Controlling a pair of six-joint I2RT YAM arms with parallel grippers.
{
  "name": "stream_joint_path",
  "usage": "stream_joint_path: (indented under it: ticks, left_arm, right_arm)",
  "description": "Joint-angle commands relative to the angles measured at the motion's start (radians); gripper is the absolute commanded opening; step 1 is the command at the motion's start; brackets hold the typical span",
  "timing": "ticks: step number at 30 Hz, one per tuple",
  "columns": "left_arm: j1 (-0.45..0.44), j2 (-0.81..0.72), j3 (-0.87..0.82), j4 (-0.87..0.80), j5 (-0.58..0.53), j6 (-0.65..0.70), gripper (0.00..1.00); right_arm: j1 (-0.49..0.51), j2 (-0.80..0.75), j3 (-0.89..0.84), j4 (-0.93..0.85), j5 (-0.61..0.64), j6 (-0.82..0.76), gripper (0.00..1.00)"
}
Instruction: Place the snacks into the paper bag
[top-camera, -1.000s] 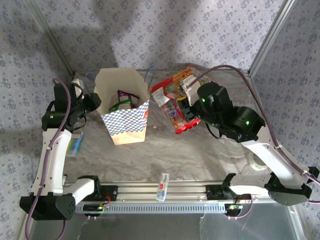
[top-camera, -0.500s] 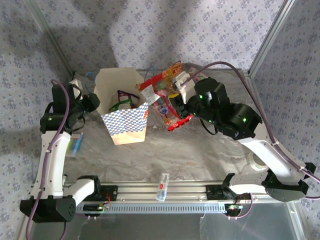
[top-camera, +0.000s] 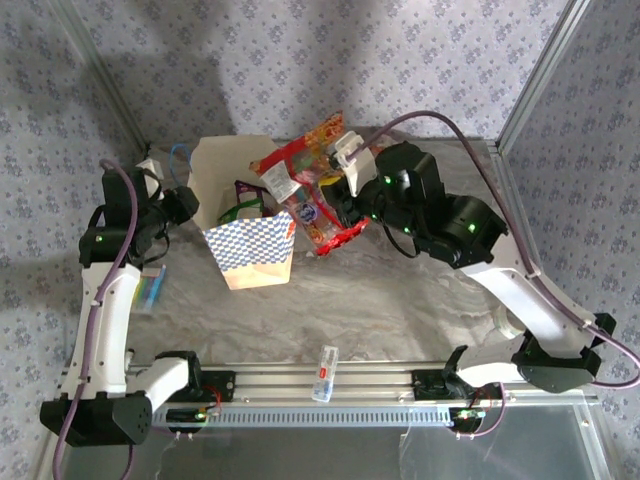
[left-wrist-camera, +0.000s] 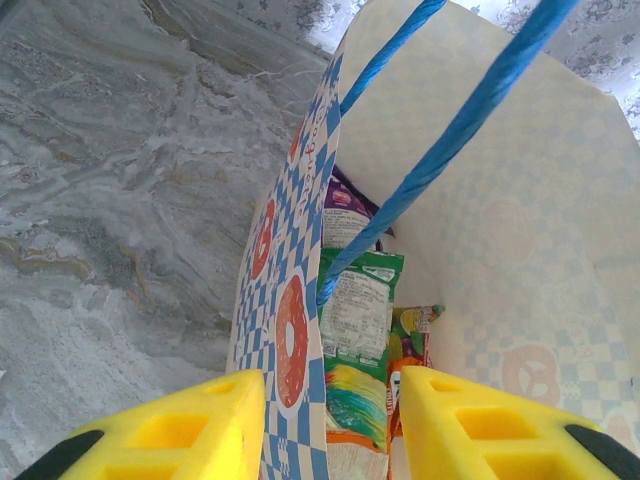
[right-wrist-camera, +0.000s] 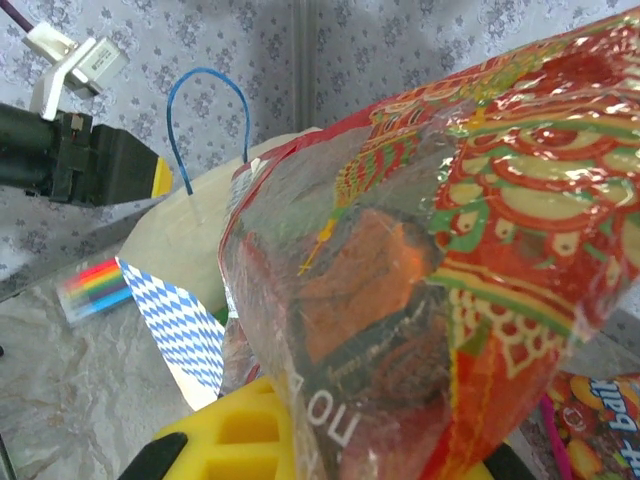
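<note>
Right gripper (top-camera: 342, 200) is holding snack packets (top-camera: 305, 190) over the paper bag's (top-camera: 250, 262) right rim.
Its jaws are clamping the bundle; left gripper (left-wrist-camera: 325, 375) jaws are standing apart, straddling the bag's left wall.

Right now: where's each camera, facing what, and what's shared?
Top external: above, behind the robot, looking down at table; left arm, right arm, right gripper holding red packet.
Left wrist: looks down into paper bag; yellow fingers straddle its wall.
Right wrist: faces bag past the packet; yellow finger below.
Shared: bag, all three.
</note>
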Motion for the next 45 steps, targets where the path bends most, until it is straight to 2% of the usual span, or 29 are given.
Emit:
stream_joint_path:
  ticks: [1,11,17,23,27,36,40,45]
  left_arm:
    - [0.006,-0.001,0.017,0.007,0.015,0.016,0.4]
    - [0.017,0.062,0.025,0.034,0.027,0.013,0.4]
    - [0.026,0.1,0.038,0.053,0.044,0.011,0.28]
    - [0.038,0.107,0.034,0.062,0.063,0.013,0.24]
    - [0.048,0.109,0.027,0.075,0.101,0.007,0.18]
    - [0.068,0.112,0.027,0.076,0.148,0.007,0.13]
    - [0.071,0.118,0.023,0.076,0.16,0.004,0.08]
    - [0.072,0.125,0.022,0.076,0.171,0.0,0.08]
  right_arm:
    - [0.007,0.008,0.099,0.17,-0.015,0.006,0.0]
    - [0.007,0.116,0.24,0.213,-0.024,0.038,0.0]
    - [0.002,0.178,0.311,0.257,-0.012,0.083,0.0]
    - [-0.013,0.255,0.379,0.3,-0.016,0.126,0.0]
    - [-0.037,0.333,0.46,0.303,-0.038,0.187,0.0]
    - [-0.085,0.478,0.608,0.284,-0.11,0.32,0.0]
    - [-0.094,0.526,0.653,0.281,-0.134,0.363,0.0]
    - [-0.09,0.591,0.719,0.259,-0.164,0.391,0.0]
